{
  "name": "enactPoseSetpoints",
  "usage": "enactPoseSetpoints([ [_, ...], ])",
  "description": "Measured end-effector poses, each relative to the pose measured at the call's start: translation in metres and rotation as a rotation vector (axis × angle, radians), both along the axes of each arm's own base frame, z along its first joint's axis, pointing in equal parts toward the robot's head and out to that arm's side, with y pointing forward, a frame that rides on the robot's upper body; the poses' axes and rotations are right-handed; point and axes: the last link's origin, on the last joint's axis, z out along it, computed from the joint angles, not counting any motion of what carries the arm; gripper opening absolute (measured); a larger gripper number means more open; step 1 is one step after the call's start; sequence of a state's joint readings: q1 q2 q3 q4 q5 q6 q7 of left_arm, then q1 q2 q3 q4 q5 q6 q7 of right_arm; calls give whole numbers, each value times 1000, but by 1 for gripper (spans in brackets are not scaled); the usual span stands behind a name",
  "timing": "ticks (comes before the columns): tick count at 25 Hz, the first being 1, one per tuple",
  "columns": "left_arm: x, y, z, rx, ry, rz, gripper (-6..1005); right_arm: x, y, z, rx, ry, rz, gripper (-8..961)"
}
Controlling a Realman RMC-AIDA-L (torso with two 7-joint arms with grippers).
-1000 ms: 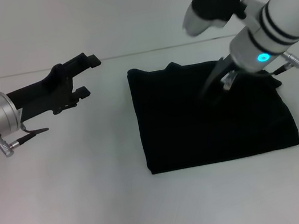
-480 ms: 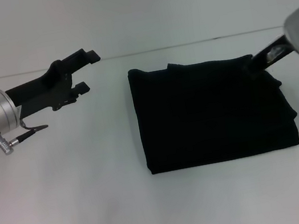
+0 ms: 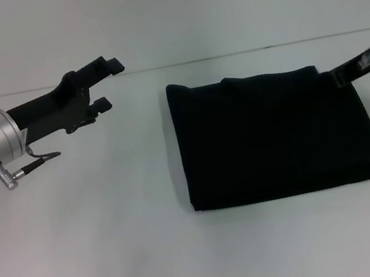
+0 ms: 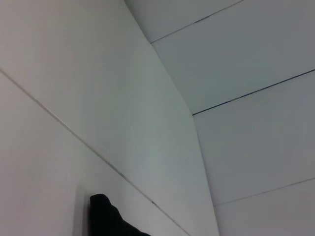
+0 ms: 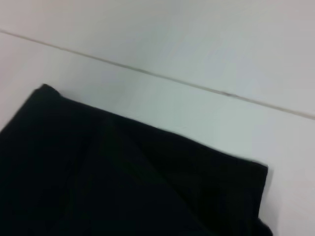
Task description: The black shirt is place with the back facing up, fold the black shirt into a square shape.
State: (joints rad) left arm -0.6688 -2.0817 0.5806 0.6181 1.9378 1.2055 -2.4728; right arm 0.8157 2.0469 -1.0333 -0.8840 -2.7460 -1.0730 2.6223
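Right, the black shirt [image 3: 274, 135] lies folded into a neat, nearly square block on the white table [image 3: 119, 250], its edges stacked in layers along the near and right sides. Over on the left, the left gripper [image 3: 105, 86] hangs above bare tabletop, fingers spread with a clear gap between the two black tips, nothing between them; the shirt sits well off beyond those fingertips, toward the robot's right. On the other side, the right gripper [image 3: 340, 73] reaches in from the frame's edge, and its dark tip meets the shirt's far right corner, right at the fabric's edge. Whether those fingers are pinching the cloth or merely touching it, I cannot tell, since black metal and black fabric run together. From the right wrist camera, the shirt [image 5: 123, 177] fills the lower part of the picture, a diagonal fold line crossing its top layer, with white table beyond its far edge.
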Motion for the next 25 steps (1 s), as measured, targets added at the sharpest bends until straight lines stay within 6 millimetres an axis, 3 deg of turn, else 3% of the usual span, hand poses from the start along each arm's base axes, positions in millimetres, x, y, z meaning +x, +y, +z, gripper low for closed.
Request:
enactPoseSetpoints([
  [9, 0, 0, 0, 3, -5, 3, 947, 5, 4, -13, -3, -5, -6, 60],
  [16, 0, 1, 0, 5, -6, 5, 947, 12, 12, -6, 104, -21, -62, 68],
  [25, -1, 1, 0, 10, -5, 10, 947, 15, 17, -1, 179, 19, -96, 407],
])
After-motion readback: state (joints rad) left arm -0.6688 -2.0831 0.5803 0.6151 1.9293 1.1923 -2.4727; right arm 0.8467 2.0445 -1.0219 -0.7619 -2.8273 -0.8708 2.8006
